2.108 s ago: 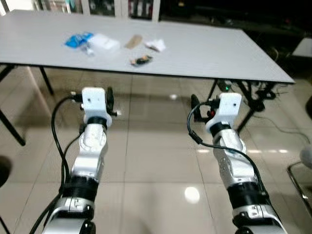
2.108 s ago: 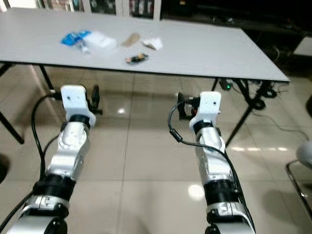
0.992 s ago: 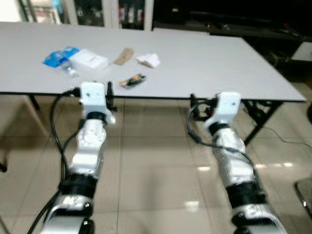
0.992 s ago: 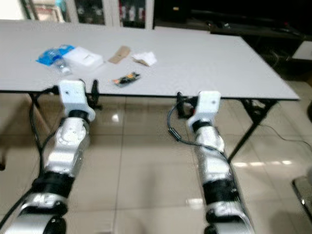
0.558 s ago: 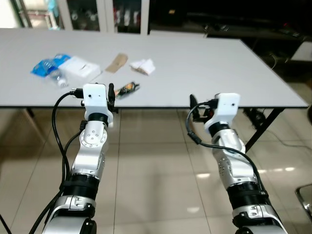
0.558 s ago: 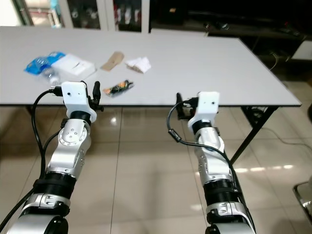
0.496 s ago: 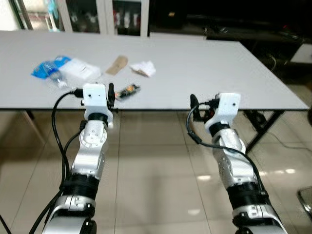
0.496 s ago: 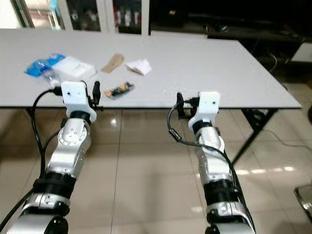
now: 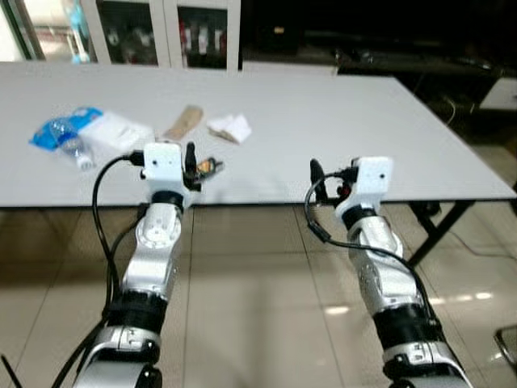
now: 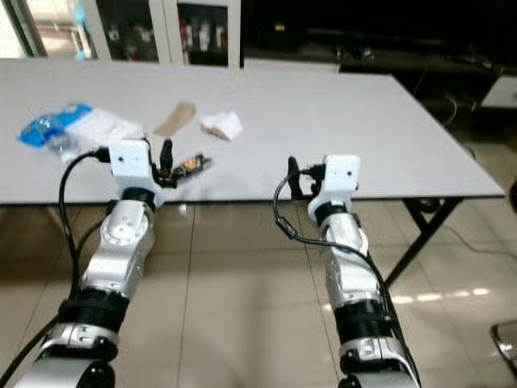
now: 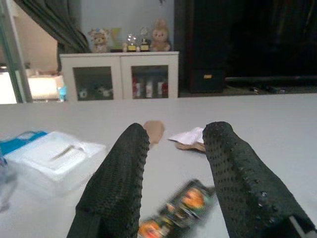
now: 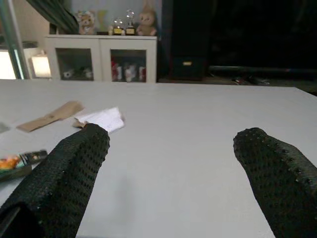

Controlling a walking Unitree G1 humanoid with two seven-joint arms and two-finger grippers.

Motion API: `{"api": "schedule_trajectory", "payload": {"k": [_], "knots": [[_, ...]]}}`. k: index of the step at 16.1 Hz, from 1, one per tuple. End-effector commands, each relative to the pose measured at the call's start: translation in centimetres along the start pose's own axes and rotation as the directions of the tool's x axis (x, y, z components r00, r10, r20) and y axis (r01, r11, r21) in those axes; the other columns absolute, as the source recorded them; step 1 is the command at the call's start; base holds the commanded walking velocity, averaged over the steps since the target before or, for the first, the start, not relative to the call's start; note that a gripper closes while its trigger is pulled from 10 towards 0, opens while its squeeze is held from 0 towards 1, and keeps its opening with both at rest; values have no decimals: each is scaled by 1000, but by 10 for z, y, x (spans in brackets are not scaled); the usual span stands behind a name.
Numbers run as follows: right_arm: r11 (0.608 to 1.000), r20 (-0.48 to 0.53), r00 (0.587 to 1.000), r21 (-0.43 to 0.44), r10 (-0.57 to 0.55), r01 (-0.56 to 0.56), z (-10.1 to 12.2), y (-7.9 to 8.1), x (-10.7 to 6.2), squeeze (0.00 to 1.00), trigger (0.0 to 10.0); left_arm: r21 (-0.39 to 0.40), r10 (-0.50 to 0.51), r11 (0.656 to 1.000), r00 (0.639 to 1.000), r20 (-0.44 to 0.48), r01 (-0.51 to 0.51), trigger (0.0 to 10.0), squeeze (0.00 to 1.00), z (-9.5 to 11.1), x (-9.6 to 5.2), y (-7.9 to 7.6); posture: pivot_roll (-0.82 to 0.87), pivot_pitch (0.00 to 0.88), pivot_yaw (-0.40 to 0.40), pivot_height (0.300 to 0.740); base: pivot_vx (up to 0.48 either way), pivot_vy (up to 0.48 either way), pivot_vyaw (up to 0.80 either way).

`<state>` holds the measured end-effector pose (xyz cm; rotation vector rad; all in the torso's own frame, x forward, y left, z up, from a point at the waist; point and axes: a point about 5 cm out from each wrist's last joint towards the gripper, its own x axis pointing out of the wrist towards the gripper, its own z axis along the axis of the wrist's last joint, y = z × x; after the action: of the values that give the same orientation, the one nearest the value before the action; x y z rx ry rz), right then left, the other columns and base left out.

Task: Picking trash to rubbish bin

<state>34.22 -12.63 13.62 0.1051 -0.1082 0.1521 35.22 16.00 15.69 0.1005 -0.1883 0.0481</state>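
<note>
Several scraps of trash lie on the desk [image 9: 339, 121]: a dark snack wrapper [image 11: 181, 208] nearest the edge, a crumpled tissue [image 9: 230, 127] at its one o'clock, a brown paper strip [image 9: 182, 121] at twelve, a clear packet [image 9: 117, 132] at ten. The robot has walked closer than a second ago, so the left gripper [image 11: 173, 183], jaws apart, now frames the wrapper. The right gripper [image 12: 173, 168] hovers wide open over bare desk. Grasping looks next.

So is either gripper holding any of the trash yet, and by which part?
Nothing is held. The left gripper is open, lined up on the snack wrapper on the table. The right gripper is open over bare tabletop.
</note>
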Motion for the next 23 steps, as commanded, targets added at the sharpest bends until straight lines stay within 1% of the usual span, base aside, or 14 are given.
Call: {"api": "schedule_trajectory", "payload": {"k": [1, 8, 18, 21, 23], "knots": [[1000, 12, 1000, 7, 20, -20, 4, 7, 3, 0, 10000, 11, 7, 1000, 1000, 4, -7, 10000, 0, 1, 1, 7, 6, 0, -78, 740, 420, 0, 0], [999, 13, 999, 11, 31, -32, 3, 10, 3, 0, 10000, 12, -2, 1000, 1000, 9, 2, 10000, 0, 3, 1, 6, 6, 0, -75, 740, 421, 0, 0], [1000, 12, 1000, 16, 19, -19, 4, 8, 4, 0, 10000, 13, 7, 1000, 1000, 17, -7, 10000, 0, 7, 4, 7, 8, 10, -80, 740, 422, 0, 0], [1000, 9, 1000, 16, 18, -18, 4, 8, 5, 0, 10000, 11, -64, 998, 997, 31, 64, 10000, 0, 8, 1, 0, 9, 16, -81, 740, 105, 0, 0], [1000, 3, 1000, 15, 23, -23, 3, 8, 5, 0, 10000, 17, -94, 995, 995, 11, 94, 10000, 0, 7, 0, -1, 6, 19, -79, 740, 0, 0, 0]]}}
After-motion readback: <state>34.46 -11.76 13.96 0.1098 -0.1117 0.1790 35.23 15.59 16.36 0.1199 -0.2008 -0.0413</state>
